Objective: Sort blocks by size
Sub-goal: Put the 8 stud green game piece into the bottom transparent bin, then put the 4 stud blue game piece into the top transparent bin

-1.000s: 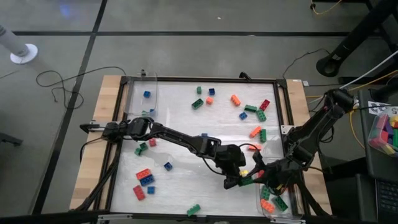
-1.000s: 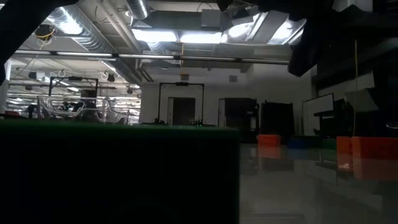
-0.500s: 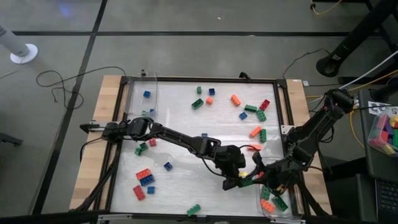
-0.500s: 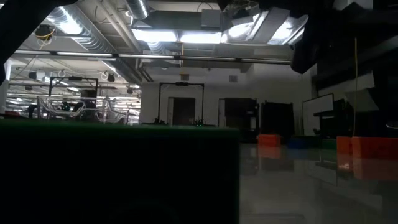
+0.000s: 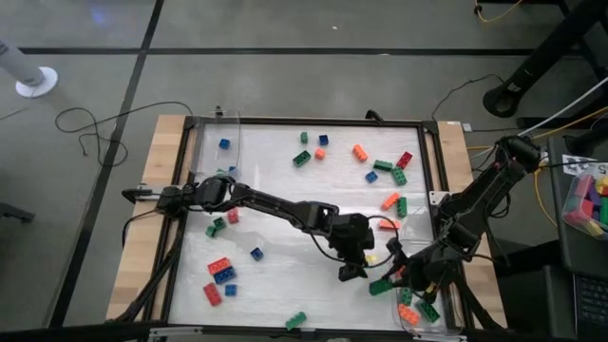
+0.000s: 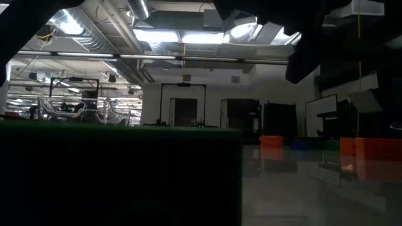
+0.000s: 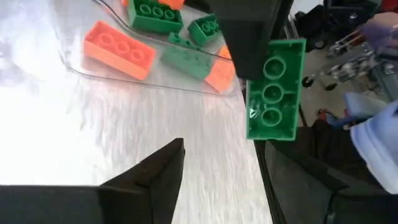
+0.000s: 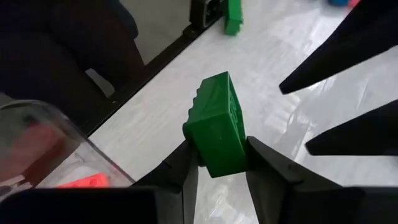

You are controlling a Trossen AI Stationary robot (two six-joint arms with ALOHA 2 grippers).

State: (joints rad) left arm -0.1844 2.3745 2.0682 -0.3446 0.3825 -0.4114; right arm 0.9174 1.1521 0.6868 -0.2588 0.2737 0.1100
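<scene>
My right gripper [image 5: 391, 282] is near the table's near right corner, shut on a green block [image 8: 217, 124] that it holds above the white tabletop. My left gripper [image 5: 350, 271] reaches across the table and stands open just left of that block, touching nothing; in its wrist view the green block [image 7: 273, 90] hangs ahead of its spread fingers. Many red, orange, green and blue blocks lie scattered flat on the tabletop [image 5: 285, 190]. A clear bin [image 5: 418, 309] at the near right holds orange and green long blocks [image 7: 118, 50]. My right gripper pinches the green block's near end [image 8: 219, 152] between its two fingers [image 8: 186, 165]. The rest of the block sticks out past the fingertips. The fingers slant down toward the table's left. The block is lifted clear of the tabletop.
A second clear bin [image 5: 225, 142] stands at the far left with a blue block in it. Block clusters lie at the far right [image 5: 385, 171] and near left [image 5: 220, 271]. The black table frame [image 5: 439, 190] runs close past the right gripper. A tub of coloured blocks [image 5: 589, 199] sits off the table.
My left gripper has opened, let go of the green block and drawn a little back from it toward the table's left. The block has stayed in my right gripper, clear of the table.
</scene>
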